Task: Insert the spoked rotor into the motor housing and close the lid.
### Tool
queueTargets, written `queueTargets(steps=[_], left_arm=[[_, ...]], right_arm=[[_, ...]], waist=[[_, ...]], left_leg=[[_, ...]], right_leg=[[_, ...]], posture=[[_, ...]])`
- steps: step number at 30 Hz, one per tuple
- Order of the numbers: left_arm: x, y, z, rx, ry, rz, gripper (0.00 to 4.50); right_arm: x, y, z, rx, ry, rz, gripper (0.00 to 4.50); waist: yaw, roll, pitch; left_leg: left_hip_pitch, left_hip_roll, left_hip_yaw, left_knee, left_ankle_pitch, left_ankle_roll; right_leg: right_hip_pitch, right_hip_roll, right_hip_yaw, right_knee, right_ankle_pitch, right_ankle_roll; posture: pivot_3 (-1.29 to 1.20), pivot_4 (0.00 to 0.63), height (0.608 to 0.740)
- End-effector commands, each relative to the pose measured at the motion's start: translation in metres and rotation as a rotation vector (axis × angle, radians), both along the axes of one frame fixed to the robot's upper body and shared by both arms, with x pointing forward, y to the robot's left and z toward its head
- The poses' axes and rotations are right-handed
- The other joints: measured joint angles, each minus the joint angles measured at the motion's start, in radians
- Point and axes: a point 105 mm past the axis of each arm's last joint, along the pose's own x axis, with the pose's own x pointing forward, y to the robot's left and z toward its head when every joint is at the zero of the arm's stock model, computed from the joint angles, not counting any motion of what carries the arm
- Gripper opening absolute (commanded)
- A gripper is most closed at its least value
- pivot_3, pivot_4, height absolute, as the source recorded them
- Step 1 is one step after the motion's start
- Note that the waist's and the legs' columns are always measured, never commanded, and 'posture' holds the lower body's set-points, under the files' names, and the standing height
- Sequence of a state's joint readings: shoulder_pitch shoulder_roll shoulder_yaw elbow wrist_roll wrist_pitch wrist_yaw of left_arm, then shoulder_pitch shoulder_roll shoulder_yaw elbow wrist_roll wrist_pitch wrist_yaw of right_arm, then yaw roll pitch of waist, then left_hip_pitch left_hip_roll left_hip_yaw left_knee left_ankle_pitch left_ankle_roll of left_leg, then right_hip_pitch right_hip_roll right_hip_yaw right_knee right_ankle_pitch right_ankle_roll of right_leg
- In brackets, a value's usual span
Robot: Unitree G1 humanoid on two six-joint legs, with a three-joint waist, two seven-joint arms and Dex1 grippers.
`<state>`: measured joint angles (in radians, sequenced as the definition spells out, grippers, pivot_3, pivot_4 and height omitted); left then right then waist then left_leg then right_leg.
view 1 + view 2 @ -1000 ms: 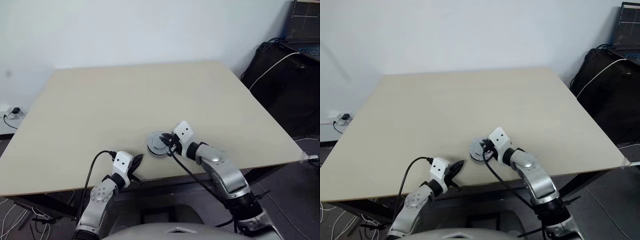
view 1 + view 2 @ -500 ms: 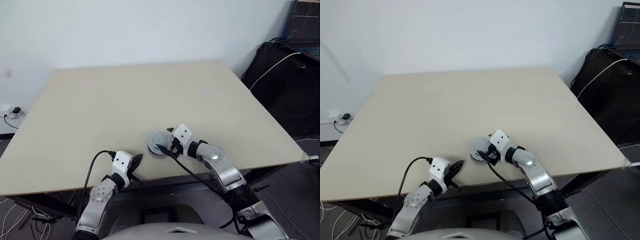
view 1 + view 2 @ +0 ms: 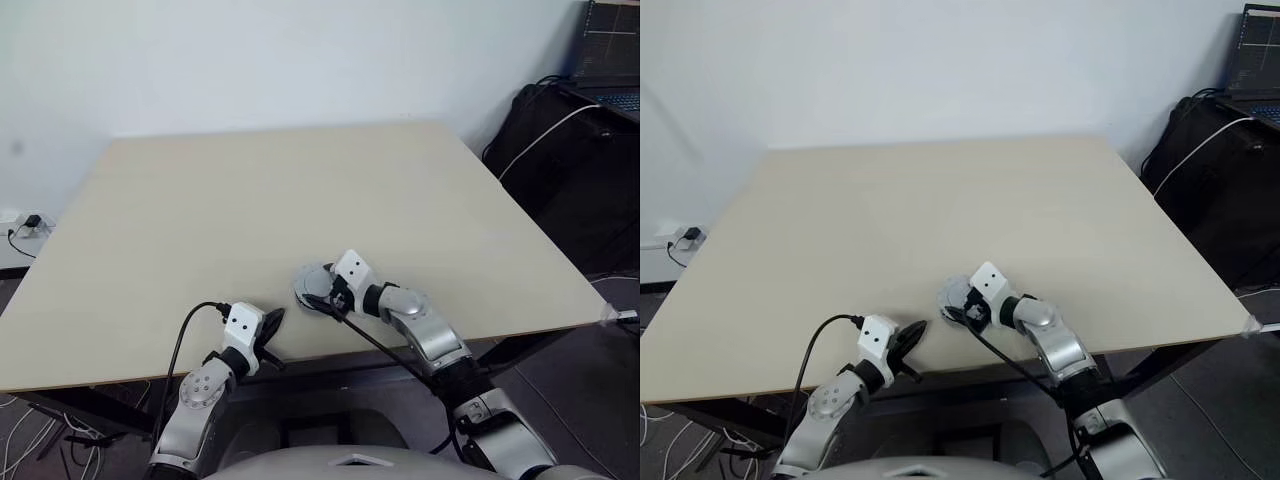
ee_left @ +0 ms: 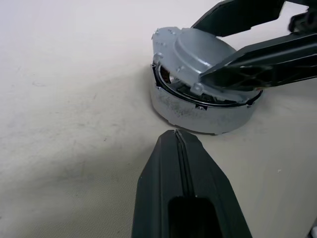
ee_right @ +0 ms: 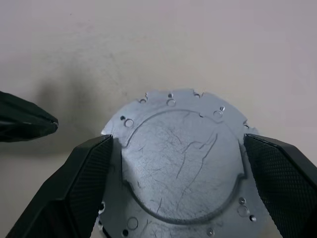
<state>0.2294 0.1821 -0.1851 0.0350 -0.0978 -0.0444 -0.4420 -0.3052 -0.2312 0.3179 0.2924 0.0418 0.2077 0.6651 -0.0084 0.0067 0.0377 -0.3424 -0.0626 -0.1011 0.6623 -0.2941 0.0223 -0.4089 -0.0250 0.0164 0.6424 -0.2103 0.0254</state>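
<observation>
round silver-grey metal lid (image 5: 181, 163): 1, atop squat round housing (image 4: 198, 106): 1 | right gripper (image 5: 178, 191): fingers spread, flanking lid | left gripper (image 4: 178, 148): fingers pressed together, empty, nearby

Looks like a lab or office test room: one big plain beige table (image 3: 300, 220) against a bare white wall (image 3: 250, 60), a laptop (image 3: 610, 60) showing a dark screen on a black stand to the right, cables trailing, a wall socket (image 3: 25, 222) low down on the left.
</observation>
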Motion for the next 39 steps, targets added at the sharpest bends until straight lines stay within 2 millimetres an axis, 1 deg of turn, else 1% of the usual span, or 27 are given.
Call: queueTargets(steps=[1,3,5,6,12,15,19,27,34,39], left_arm=[[0.006,-0.001,0.018,-0.013,-0.065,0.001,0.00],[0.006,0.000,0.018,-0.012,-0.066,0.005,0.00],[0.007,0.000,0.018,-0.012,-0.066,0.007,0.00],[0.007,0.000,0.018,-0.012,-0.065,0.008,0.00],[0.007,0.000,0.017,-0.014,-0.061,0.006,0.00],[0.008,-0.001,0.017,-0.015,-0.060,0.005,0.00],[0.006,0.000,0.016,-0.015,-0.058,0.007,0.00],[0.004,0.003,0.016,-0.009,-0.054,0.013,0.00],[0.004,0.002,0.015,-0.006,-0.054,0.009,0.00],[0.005,0.002,0.015,-0.004,-0.054,0.008,0.00]], right_arm=[[0.008,0.002,0.007,0.005,-0.014,-0.002,4.30],[0.007,0.001,0.007,0.008,-0.009,0.000,3.89],[0.006,0.000,0.007,0.011,-0.005,0.005,3.27],[0.005,0.000,0.008,0.016,0.003,0.007,3.23],[0.000,-0.003,0.013,0.035,0.061,0.026,3.23],[-0.001,-0.003,0.011,0.014,0.076,0.031,3.23],[-0.002,0.001,0.010,0.018,0.081,0.026,3.23],[0.003,0.004,0.011,0.034,0.066,-0.020,3.23],[0.001,0.002,0.005,-0.052,0.075,0.002,3.23],[0.004,-0.002,0.002,-0.080,0.084,-0.032,3.23]], waist=[[0.000,0.000,0.000],[0.000,0.000,0.000],[0.000,0.001,0.000],[0.000,0.001,0.000],[0.001,0.001,-0.001],[0.001,0.001,-0.002],[0.001,0.002,-0.002],[-0.002,0.002,-0.002],[-0.001,0.003,-0.004],[-0.001,0.004,-0.006]], left_leg=[[0.000,0.000,0.000,0.000,0.000,0.000],[0.000,0.000,0.000,0.000,0.000,0.000],[0.000,0.000,0.000,0.000,0.000,0.000],[0.000,0.000,0.000,0.000,0.000,0.000],[0.000,0.000,0.000,0.000,0.000,0.000],[0.000,0.000,0.000,0.000,0.000,0.000],[0.000,0.000,0.000,0.000,0.000,0.000],[0.000,0.000,0.000,0.000,0.000,0.000],[0.001,0.000,0.000,0.001,0.000,0.000],[0.001,0.000,0.000,0.001,0.000,0.000]], right_leg=[[0.000,0.000,0.000,0.000,0.000,0.000],[0.000,0.000,0.000,0.000,0.000,0.000],[0.000,0.000,0.000,0.000,0.000,0.000],[0.000,0.000,0.000,0.000,0.000,0.000],[0.000,0.000,0.000,0.000,0.000,0.000],[0.000,0.000,0.000,0.000,0.000,0.000],[0.000,0.000,0.000,0.000,0.000,0.000],[0.000,0.000,0.000,0.000,0.000,0.000],[0.001,0.000,0.000,0.001,0.000,0.000],[0.001,0.000,0.000,0.001,0.000,0.000]], posture=[[0.00,0.000,0.740],[0.00,0.000,0.740],[0.00,0.000,0.740],[0.00,0.000,0.740],[0.00,0.000,0.740],[0.00,0.000,0.740],[0.00,0.000,0.740],[0.00,0.000,0.740],[0.00,0.000,0.740],[0.00,0.000,0.740]])
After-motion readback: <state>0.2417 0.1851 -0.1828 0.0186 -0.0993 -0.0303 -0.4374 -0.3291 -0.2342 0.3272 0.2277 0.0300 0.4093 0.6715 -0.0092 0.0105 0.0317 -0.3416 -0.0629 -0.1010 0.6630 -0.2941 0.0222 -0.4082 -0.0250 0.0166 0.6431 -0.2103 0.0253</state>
